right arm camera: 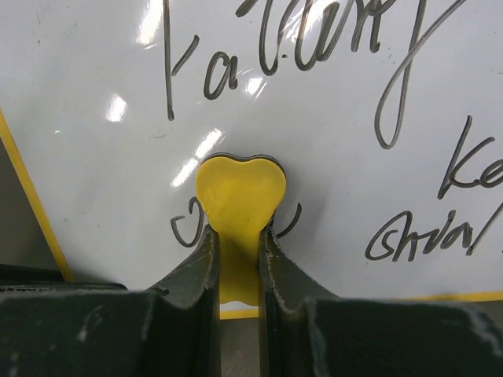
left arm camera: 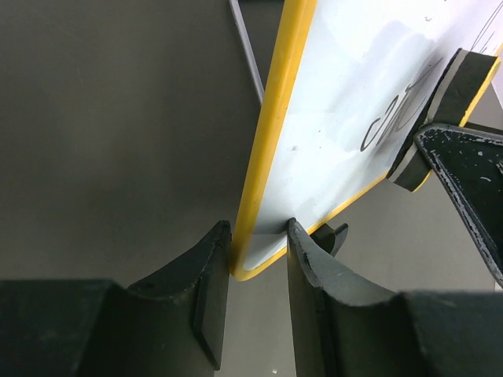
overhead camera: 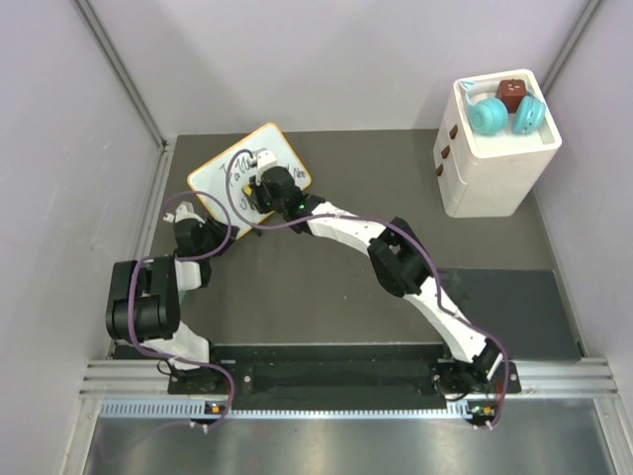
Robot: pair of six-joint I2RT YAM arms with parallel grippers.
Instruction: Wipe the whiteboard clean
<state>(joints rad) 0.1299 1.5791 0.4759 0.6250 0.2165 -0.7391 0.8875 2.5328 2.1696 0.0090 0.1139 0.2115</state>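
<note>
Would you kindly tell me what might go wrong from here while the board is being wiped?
1. The left gripper pinches only one corner of the whiteboard, so wiping pressure might twist it or make it slip out.
2. The right gripper holds the yellow eraser by its narrow middle; a sideways stroke might tilt it or pull it loose.
3. The writing spreads far from the eraser, so parts might be missed.

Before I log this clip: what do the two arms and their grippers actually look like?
The left arm and right arm share white links with bulky black joint housings; a purple cable loops along each. The left gripper and right gripper have matte black, angular fingers, lightly scuffed with pale specks.
</note>
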